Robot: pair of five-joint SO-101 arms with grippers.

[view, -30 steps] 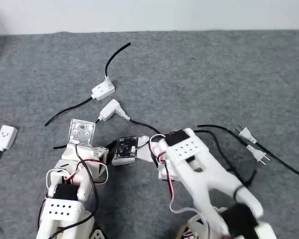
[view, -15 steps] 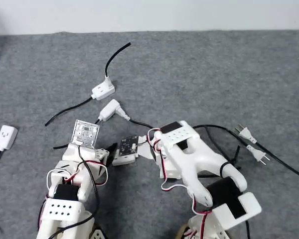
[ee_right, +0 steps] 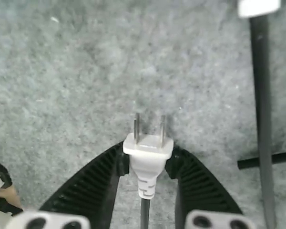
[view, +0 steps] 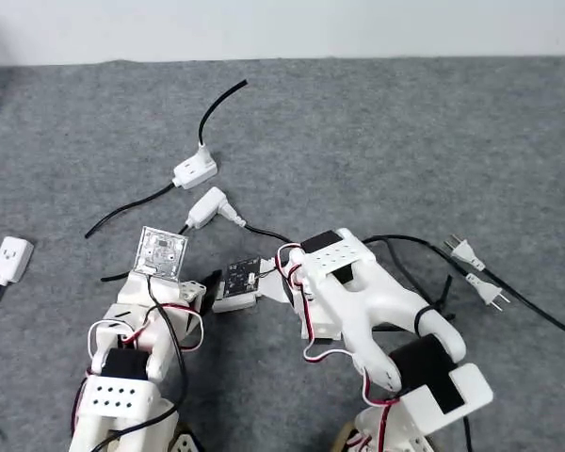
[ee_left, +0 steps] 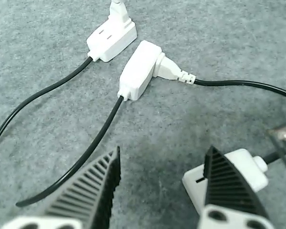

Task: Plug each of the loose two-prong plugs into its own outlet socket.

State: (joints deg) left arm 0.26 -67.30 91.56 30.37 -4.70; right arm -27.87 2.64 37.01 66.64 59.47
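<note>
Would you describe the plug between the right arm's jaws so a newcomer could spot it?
On the grey mat, find the right gripper. Between its jaws sits a white two-prong plug, prongs pointing outward; the two other plugs lie loose on the mat.

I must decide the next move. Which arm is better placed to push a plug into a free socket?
Right. The right gripper is partly open around a two-prong plug, its prongs sticking out free. The left gripper is open and empty, so it would probably first need to fetch a plug.
</note>
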